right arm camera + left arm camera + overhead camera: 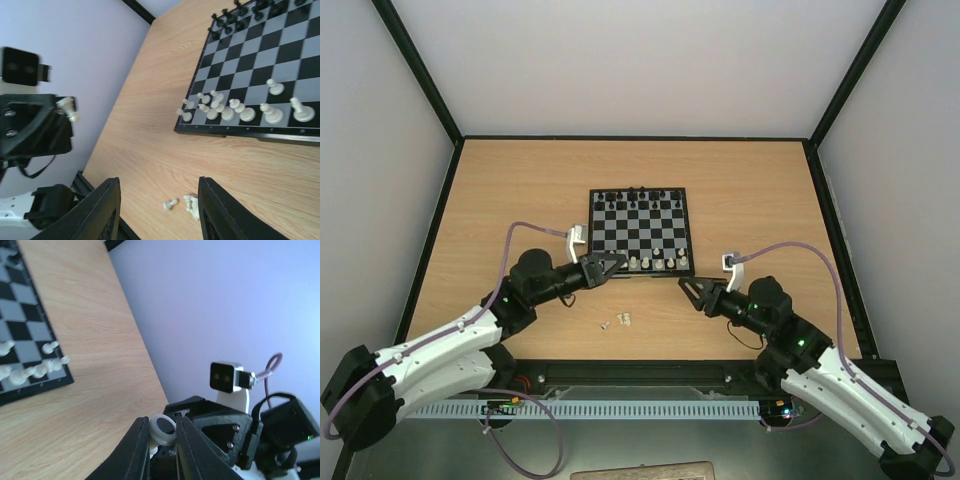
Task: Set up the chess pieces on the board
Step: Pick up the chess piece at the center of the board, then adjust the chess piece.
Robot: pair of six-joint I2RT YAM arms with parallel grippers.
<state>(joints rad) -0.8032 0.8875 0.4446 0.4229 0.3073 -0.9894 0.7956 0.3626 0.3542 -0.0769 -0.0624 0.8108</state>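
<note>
The board [603, 240] lies mid-table, with black pieces [636, 195] along its far rows and several white chess pieces [658, 264] on its near rows. My left gripper [617, 263] hovers just off the board's near-left corner. It is shut on a white chess piece [163, 429], whose round base faces the wrist camera. My right gripper [691, 289] is open and empty, off the board's near-right corner. Its fingers [107, 212] frame two or three loose white pieces [171, 203] lying on the table. They also show in the top view [623, 319].
The board's near edge [240, 135] runs across the right wrist view, with white pieces [272, 116] standing on it. The left gripper [35, 125] and its held piece [67, 107] show at that view's left. Grey walls enclose the wooden table [520, 200].
</note>
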